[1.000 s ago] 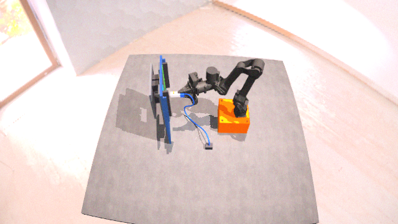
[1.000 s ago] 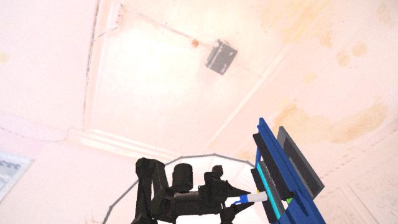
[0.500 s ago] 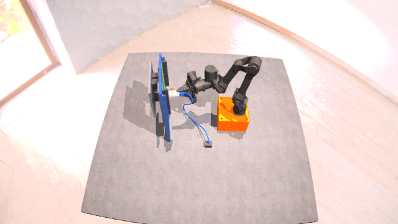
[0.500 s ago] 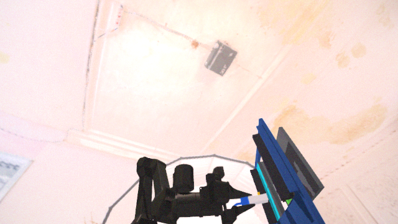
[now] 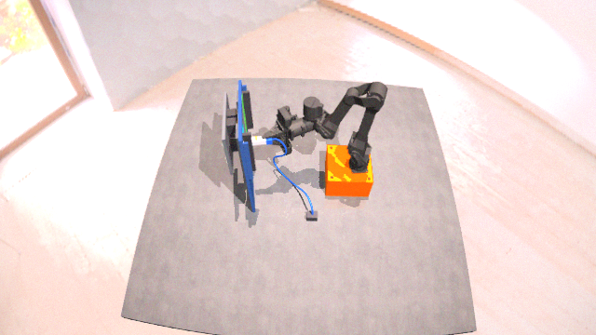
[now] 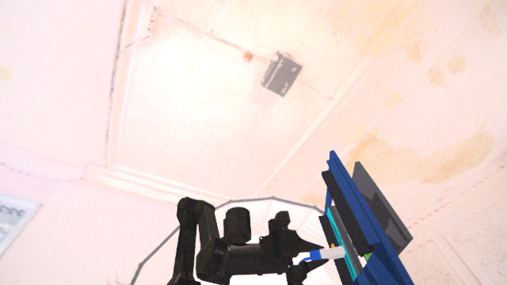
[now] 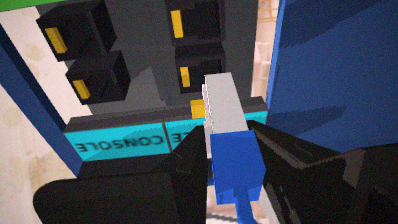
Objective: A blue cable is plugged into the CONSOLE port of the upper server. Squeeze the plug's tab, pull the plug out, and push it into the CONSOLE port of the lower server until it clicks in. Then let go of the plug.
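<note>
One plug (image 5: 262, 140) (image 6: 328, 253) (image 7: 230, 135), pale at its front and blue at its rear, sits clamped between the fingers of the gripper (image 6: 317, 259) (image 7: 224, 130), which stand only a little apart, one on each side of it. In the wrist view the pale front part reaches forward past the fingertips toward the dark server face (image 7: 145, 75), while the blue rear part lies between the fingers, nearer the camera. Whether the plug's tip is seated in a port cannot be told. Just beside the plug's pale part shows a small yellow piece (image 7: 198, 108), and near the plug are black port housings (image 7: 199, 67) with yellow strips inside. A cyan label strip (image 6: 341, 241) (image 7: 122, 141) runs behind the plug and gripper, with CONSOLE upside down on it and a second word partly hidden by a finger. From the plug's rear the blue cable (image 5: 291, 179) (image 7: 243, 207) curves away over the grey table (image 5: 298, 270) to a small dark block (image 5: 312, 216). On one side of the plug stands the upright blue rack (image 5: 247, 172) (image 6: 366, 206) (image 7: 330, 75); on its other side the black arm (image 5: 342, 112) (image 6: 207, 237) reaches across from an orange box (image 5: 348, 188).
</note>
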